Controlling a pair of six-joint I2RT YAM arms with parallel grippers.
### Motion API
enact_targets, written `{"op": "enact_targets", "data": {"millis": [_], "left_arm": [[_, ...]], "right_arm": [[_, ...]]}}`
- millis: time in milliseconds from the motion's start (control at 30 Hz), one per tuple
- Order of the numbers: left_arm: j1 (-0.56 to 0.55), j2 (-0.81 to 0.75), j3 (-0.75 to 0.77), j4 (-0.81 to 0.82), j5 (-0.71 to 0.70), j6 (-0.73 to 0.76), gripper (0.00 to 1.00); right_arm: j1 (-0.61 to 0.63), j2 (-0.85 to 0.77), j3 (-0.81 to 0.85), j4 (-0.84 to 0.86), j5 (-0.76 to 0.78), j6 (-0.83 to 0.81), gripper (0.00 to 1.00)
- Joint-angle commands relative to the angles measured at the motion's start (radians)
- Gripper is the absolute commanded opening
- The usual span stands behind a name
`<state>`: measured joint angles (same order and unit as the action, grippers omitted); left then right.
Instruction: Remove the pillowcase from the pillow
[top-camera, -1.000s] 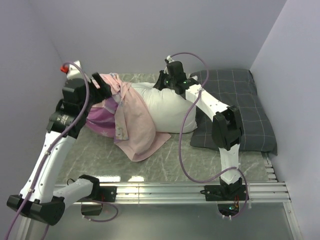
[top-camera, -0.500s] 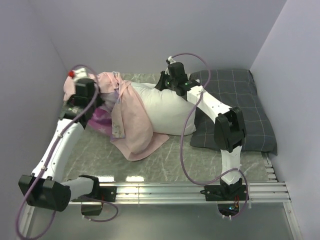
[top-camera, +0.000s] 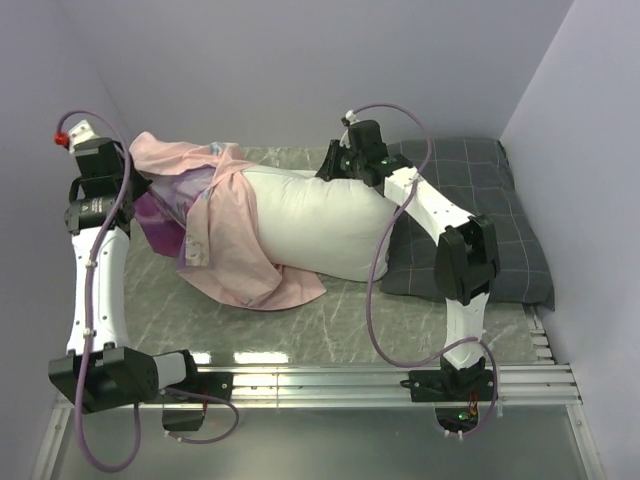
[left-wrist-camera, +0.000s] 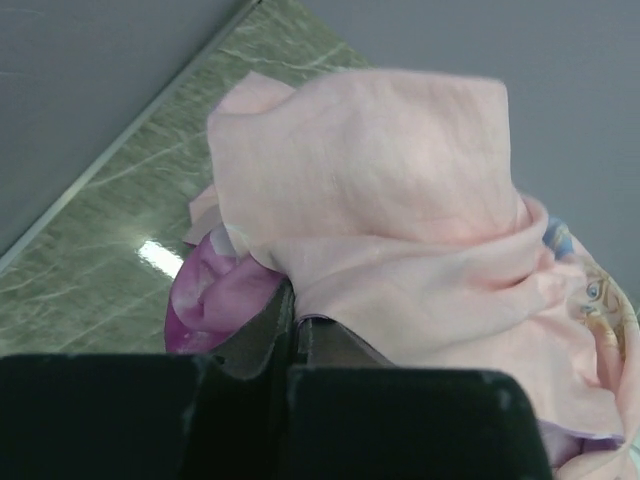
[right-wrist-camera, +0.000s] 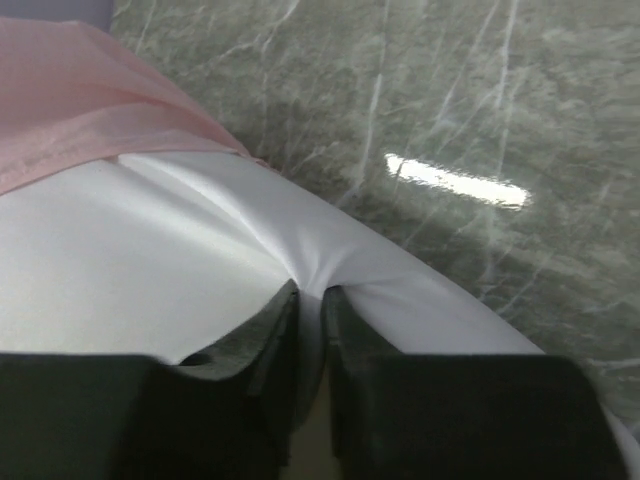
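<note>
Over the last second the left arm has swung out toward the left wall, dragging the pillowcase (top-camera: 232, 250) leftward and baring more of the white pillow (top-camera: 320, 215).

At far left, the left gripper (top-camera: 135, 182) is clenched on a bunch of the pink fabric. Its wrist view shows the jaws (left-wrist-camera: 297, 310) pressed together with cloth pinched between them. The pillowcase (left-wrist-camera: 400, 220) mounds above them, with a purple fold at the lower left. A printed cartoon face (left-wrist-camera: 592, 295) shows at the right edge.

From above, the case is crumpled and stretched from that gripper across the pillow's left end, which is still inside it. A loose pink flap spills forward onto the marbled table (top-camera: 330, 320). A pale band along the hem carries small marks that are too small to read.

Most of the pillow lies bare at the centre of the table.

The right gripper (top-camera: 337, 168) is at the pillow's far upper corner. Its wrist camera shows the jaws (right-wrist-camera: 310, 297) closed on a pinch of the white pillow (right-wrist-camera: 150, 260), with creases radiating from the grip and the pillowcase (right-wrist-camera: 70, 100) edge behind.

The pillow's right end overlaps a dark grey checked pillow (top-camera: 500, 210).
</note>
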<state>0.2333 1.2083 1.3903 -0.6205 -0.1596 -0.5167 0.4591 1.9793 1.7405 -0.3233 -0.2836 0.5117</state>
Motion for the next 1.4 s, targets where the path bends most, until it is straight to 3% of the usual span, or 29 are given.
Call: {"op": "enact_targets", "data": {"millis": [0, 33, 133, 233, 367, 600, 833, 967, 1000, 1067, 1100, 1133, 1167, 1200, 1233, 1367], "left_arm": [[-0.066, 0.052, -0.014, 0.079, -0.018, 0.009, 0.01], [-0.098, 0.078, -0.020, 0.082, -0.038, 0.006, 0.02], [-0.190, 0.128, -0.011, 0.074, -0.115, -0.002, 0.02], [-0.204, 0.174, -0.007, 0.080, -0.138, -0.009, 0.01], [-0.204, 0.184, -0.045, 0.119, -0.130, -0.011, 0.03], [-0.204, 0.223, -0.036, 0.133, -0.107, -0.006, 0.04], [-0.203, 0.226, -0.027, 0.134, -0.077, 0.000, 0.06], [-0.204, 0.214, -0.017, 0.137, -0.032, 0.009, 0.10], [-0.206, 0.208, -0.014, 0.142, -0.023, 0.015, 0.12], [-0.210, 0.180, -0.004, 0.150, 0.011, 0.030, 0.26], [-0.212, 0.166, 0.001, 0.154, 0.023, 0.047, 0.35], [-0.218, 0.151, 0.006, 0.157, 0.029, 0.053, 0.44], [-0.227, 0.117, 0.016, 0.154, 0.019, 0.056, 0.60], [-0.227, 0.099, 0.019, 0.153, 0.017, 0.061, 0.67], [-0.253, 0.056, 0.022, 0.154, 0.012, 0.061, 0.75], [-0.426, -0.036, 0.003, 0.124, -0.075, 0.060, 0.80]], "right_arm": [[-0.039, 0.016, 0.080, -0.152, 0.109, -0.099, 0.29], [-0.033, 0.006, 0.121, -0.157, 0.107, -0.105, 0.43], [-0.014, -0.045, 0.184, -0.161, 0.132, -0.134, 0.63], [0.009, -0.135, 0.199, -0.149, 0.179, -0.179, 0.71], [0.062, -0.290, 0.125, -0.082, 0.282, -0.232, 0.77], [0.281, -0.482, -0.113, -0.007, 0.489, -0.367, 0.87], [0.408, -0.354, -0.344, 0.075, 0.636, -0.320, 0.90], [0.408, -0.186, -0.263, 0.073, 0.662, -0.302, 0.90], [0.405, -0.160, -0.247, 0.075, 0.659, -0.302, 0.89], [0.398, -0.106, -0.205, 0.069, 0.641, -0.289, 0.72], [0.395, -0.096, -0.194, 0.058, 0.635, -0.265, 0.57], [0.388, -0.094, -0.190, 0.059, 0.630, -0.256, 0.21], [0.385, -0.099, -0.193, 0.062, 0.614, -0.239, 0.12], [0.375, -0.109, -0.193, 0.066, 0.600, -0.233, 0.01], [0.371, -0.115, -0.191, 0.063, 0.594, -0.225, 0.00], [0.355, -0.145, -0.174, 0.041, 0.564, -0.199, 0.00]]}}
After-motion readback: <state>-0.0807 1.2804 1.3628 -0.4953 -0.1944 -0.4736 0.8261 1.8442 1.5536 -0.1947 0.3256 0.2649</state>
